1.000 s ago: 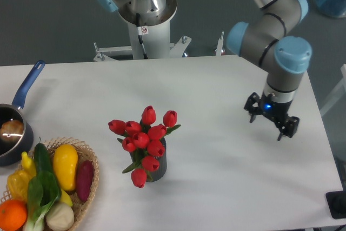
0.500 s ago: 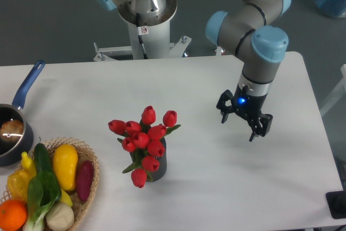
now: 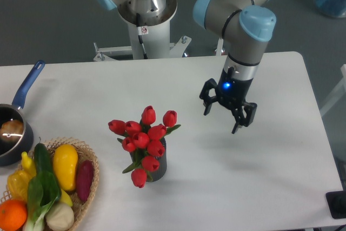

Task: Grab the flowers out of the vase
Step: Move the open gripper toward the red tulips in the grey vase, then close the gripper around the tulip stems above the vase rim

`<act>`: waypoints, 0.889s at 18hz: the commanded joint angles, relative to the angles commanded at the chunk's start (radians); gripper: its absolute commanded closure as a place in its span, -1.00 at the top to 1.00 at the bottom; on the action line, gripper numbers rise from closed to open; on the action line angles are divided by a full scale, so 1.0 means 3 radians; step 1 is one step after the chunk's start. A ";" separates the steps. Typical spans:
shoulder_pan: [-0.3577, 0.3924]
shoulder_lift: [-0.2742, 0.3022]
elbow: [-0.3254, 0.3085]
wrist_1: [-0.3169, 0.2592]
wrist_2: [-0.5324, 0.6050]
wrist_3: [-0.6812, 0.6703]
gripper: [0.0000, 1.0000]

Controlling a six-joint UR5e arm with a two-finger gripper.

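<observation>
Camera view shows the hand (image 3: 221, 121) hanging above the white worktop (image 3: 259, 171) with its two fingers spread apart and nothing between them, pointing down. To its left, well apart, the flowers (image 3: 142, 138) stand upright in the vase (image 3: 158, 167) near the worktop's middle. Farther left sit a basket (image 3: 89, 160) of vegetables and a saucepan (image 3: 13, 133) with a blue handle at the edge.

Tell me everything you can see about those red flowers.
The flowers are a bunch of about ten closed red tulip buds with green stems and leaves. They stand in a short dark ribbed vase on the white table, taller than the vase, one bud drooping low at the front. Only the vase touches them; the gripper hangs apart.
</observation>
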State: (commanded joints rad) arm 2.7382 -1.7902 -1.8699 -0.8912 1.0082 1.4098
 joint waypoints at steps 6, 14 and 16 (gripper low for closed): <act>0.0005 0.0113 -0.0016 -0.0010 -0.0745 -0.0041 1.00; -0.0051 0.0016 -0.0082 -0.0005 -0.1647 -0.0123 1.00; -0.0112 -0.0046 -0.0082 -0.0005 -0.1760 -0.0123 1.00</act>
State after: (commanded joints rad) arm 2.7045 -1.8039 -1.8945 -0.8928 0.4803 1.3729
